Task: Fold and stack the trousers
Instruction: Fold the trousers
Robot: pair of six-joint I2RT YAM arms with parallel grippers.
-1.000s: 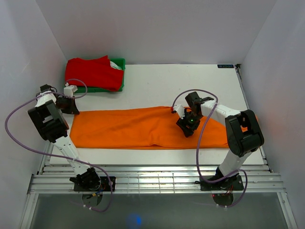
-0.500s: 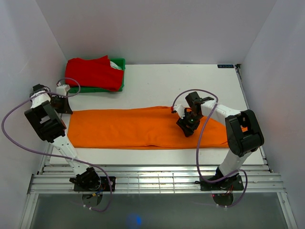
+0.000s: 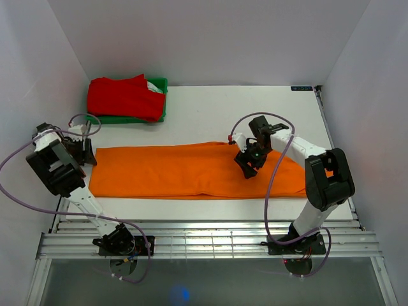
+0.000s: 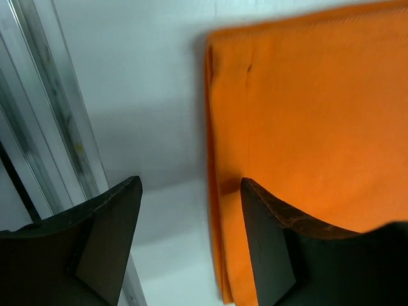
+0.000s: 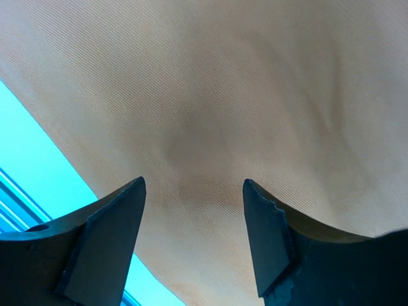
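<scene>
Across the middle of the white table (image 3: 255,108), the orange trousers (image 3: 185,171) lay flat as one long, smooth band running left to right, its near edge slightly wavy. At the band's left end, the left gripper (image 3: 86,152) hung just beside the cloth. Its dark, wedge-shaped fingers (image 4: 108,242) were spread wide, with nothing between them. Seen from the left wrist, the gap of this gripper (image 4: 189,185) straddled the hem. One finger stood over bare table beside a ribbed metal rail (image 4: 57,127) and the other over the trousers (image 4: 306,115), whose end showed a stitched, doubled edge.

Right of centre, the right gripper (image 3: 248,167) pointed down onto the fabric. Its gap (image 5: 192,185) was likewise wide and gripped nothing. The cloth (image 5: 255,83) below showed a fine diagonal twill and soft, shallow creases. Whether the fingertips touched it could not be told.

At the far left corner, a green bin (image 3: 163,95) held a bulky, rumpled red garment (image 3: 124,97). Purple cables (image 3: 19,167) looped from both arms.
</scene>
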